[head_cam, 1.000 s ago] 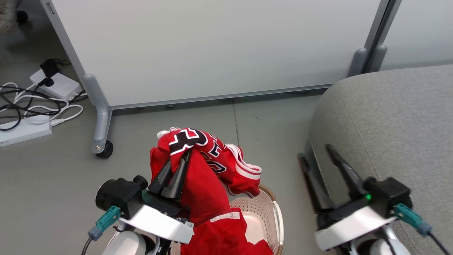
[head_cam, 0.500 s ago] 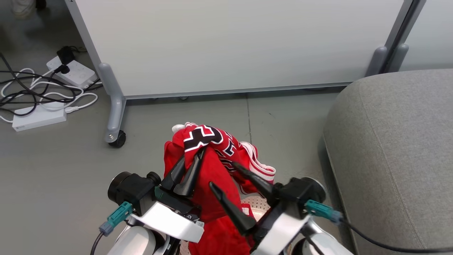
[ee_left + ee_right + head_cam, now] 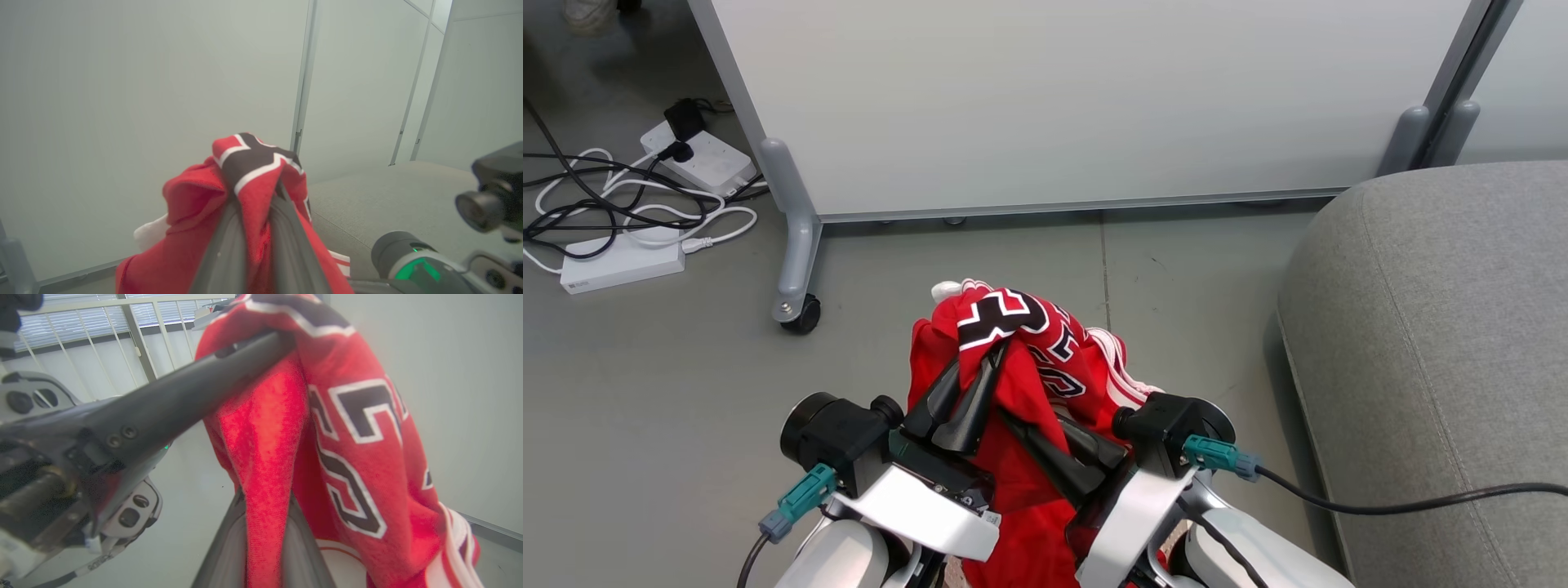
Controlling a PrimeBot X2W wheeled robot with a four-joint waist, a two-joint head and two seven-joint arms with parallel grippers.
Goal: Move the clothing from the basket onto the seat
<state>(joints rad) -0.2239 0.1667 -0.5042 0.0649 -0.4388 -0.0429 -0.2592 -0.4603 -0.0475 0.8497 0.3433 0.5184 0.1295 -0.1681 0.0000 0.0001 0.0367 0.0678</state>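
Note:
The red clothing (image 3: pixel 1013 359), with black white-edged numerals, hangs bunched in the air between my two arms. My left gripper (image 3: pixel 995 349) is shut on its top fold; the left wrist view has the clothing (image 3: pixel 253 163) pinched between those fingers. My right gripper (image 3: pixel 1033 418) reaches in from the right, just below, and is shut on a red fold (image 3: pixel 265 490) that runs between its fingers (image 3: pixel 304 543). The left gripper's finger (image 3: pixel 184 392) crosses the right wrist view. The grey seat (image 3: pixel 1437 343) stands to the right. The basket is hidden under the cloth and my arms.
A white partition panel (image 3: pixel 1054 106) on grey legs stands behind, with a castor (image 3: pixel 800 314) on the floor at its left. Power strips and tangled cables (image 3: pixel 637 212) lie at the far left. Bare grey floor (image 3: pixel 1192 286) separates the clothing from the seat.
My right gripper has swung from beside the seat across to the hanging clothing and closed on it. The left gripper keeps its grip. The head camera has shifted slightly.

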